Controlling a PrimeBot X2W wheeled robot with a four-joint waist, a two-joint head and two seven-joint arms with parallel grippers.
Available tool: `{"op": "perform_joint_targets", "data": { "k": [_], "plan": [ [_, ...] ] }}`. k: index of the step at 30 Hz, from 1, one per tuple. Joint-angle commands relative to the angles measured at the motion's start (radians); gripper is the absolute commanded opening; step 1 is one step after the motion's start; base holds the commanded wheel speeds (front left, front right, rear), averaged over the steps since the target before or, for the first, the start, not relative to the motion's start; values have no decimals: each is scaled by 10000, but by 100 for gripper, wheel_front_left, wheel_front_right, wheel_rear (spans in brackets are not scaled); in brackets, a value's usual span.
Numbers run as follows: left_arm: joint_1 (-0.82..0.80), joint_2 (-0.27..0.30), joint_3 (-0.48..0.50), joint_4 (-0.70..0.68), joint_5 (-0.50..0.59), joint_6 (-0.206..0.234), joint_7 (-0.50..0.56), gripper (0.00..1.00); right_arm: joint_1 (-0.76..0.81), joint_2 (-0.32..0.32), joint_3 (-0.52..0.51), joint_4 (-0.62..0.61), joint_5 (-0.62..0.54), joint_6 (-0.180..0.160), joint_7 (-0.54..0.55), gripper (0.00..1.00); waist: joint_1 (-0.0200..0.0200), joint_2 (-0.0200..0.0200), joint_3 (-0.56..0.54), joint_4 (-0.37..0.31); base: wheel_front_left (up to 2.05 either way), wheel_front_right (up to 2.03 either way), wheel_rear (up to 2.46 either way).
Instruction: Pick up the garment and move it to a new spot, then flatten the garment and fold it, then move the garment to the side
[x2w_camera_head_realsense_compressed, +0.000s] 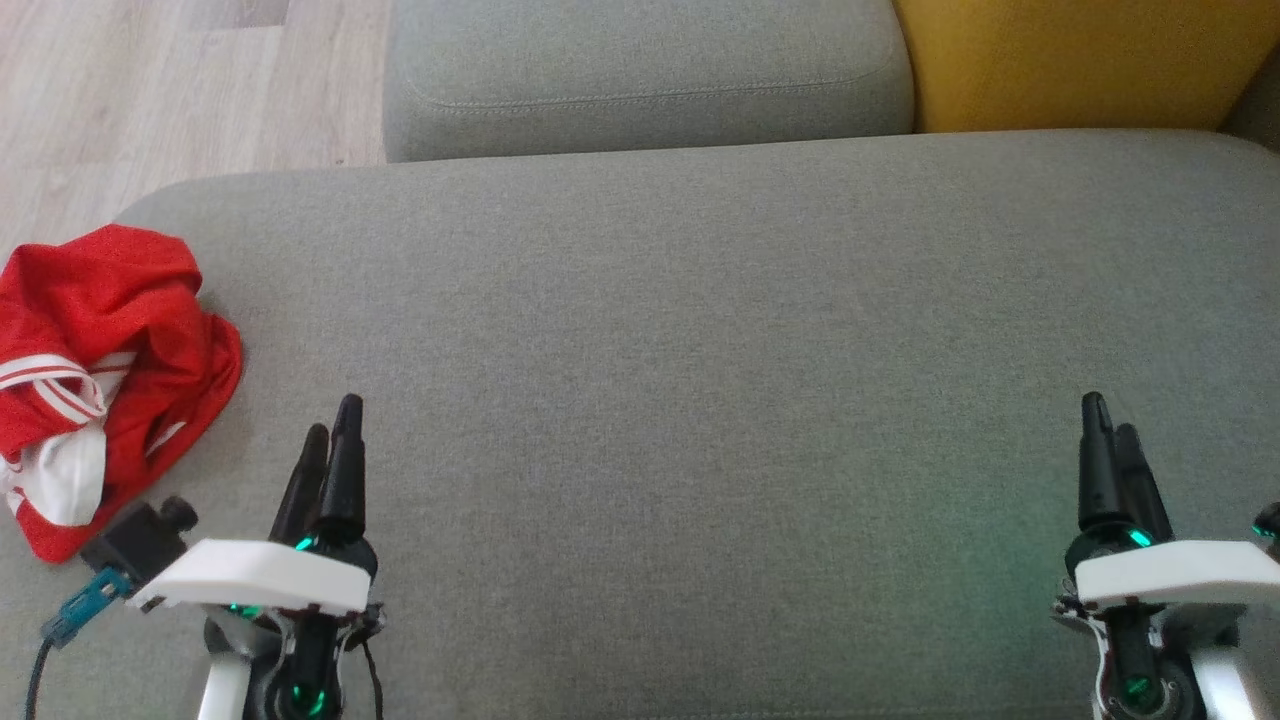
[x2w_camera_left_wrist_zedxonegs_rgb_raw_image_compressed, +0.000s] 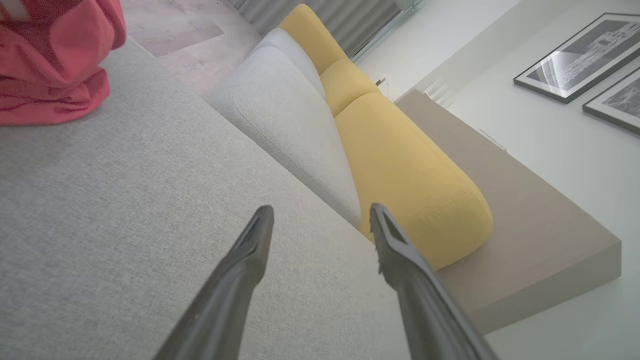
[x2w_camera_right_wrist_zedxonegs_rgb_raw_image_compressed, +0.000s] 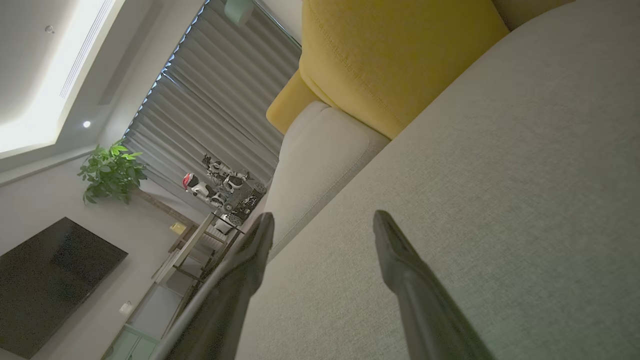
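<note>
A crumpled red garment (x2w_camera_head_realsense_compressed: 100, 370) with white stripes lies bunched at the left end of the grey sofa seat (x2w_camera_head_realsense_compressed: 700, 400); the left wrist view catches it at the top left (x2w_camera_left_wrist_zedxonegs_rgb_raw_image_compressed: 50, 65). My left gripper (x2w_camera_head_realsense_compressed: 333, 420) hovers over the seat to the right of the garment, open and empty, its fingers apart in the left wrist view (x2w_camera_left_wrist_zedxonegs_rgb_raw_image_compressed: 322, 215). Far over on the right, my right gripper (x2w_camera_head_realsense_compressed: 1108, 415) is also open with nothing between its fingers (x2w_camera_right_wrist_zedxonegs_rgb_raw_image_compressed: 324, 222).
A grey back cushion (x2w_camera_head_realsense_compressed: 640, 80) and a yellow cushion (x2w_camera_head_realsense_compressed: 1080, 60) line the far edge of the seat. Wooden floor (x2w_camera_head_realsense_compressed: 150, 90) shows past the seat's upper left corner. The right wrist view looks out at a television (x2w_camera_right_wrist_zedxonegs_rgb_raw_image_compressed: 45, 285), a plant (x2w_camera_right_wrist_zedxonegs_rgb_raw_image_compressed: 112, 170) and curtains.
</note>
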Motion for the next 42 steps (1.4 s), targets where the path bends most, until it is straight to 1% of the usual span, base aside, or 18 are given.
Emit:
{"op": "perform_joint_targets", "data": {
  "k": [1,7,15,30,42],
  "plan": [
    [-602,187,61,-438,307,24,-88,100,-349,-252,135,-414,-304,-3,-162,100,0,0,-2,-4,0,0,0],
    [-596,326,-246,-549,1381,248,-264,100,-337,-282,296,-385,-1129,-4,-329,100,0,0,-7,-2,0,0,0],
    [-578,490,-582,-572,2462,581,-498,100,-350,-333,519,-338,-2188,-4,-522,100,0,0,-7,2,0,0,0],
    [-628,840,-1162,-508,4303,1072,-937,100,-421,-492,790,-144,-4234,-5,-797,100,0,0,-32,30,0,0,0],
    [-684,898,-1503,-456,5460,1354,-1258,100,-429,-550,909,-114,-5564,-6,-1035,100,0,0,-36,73,0,0,0]
  ]
}}
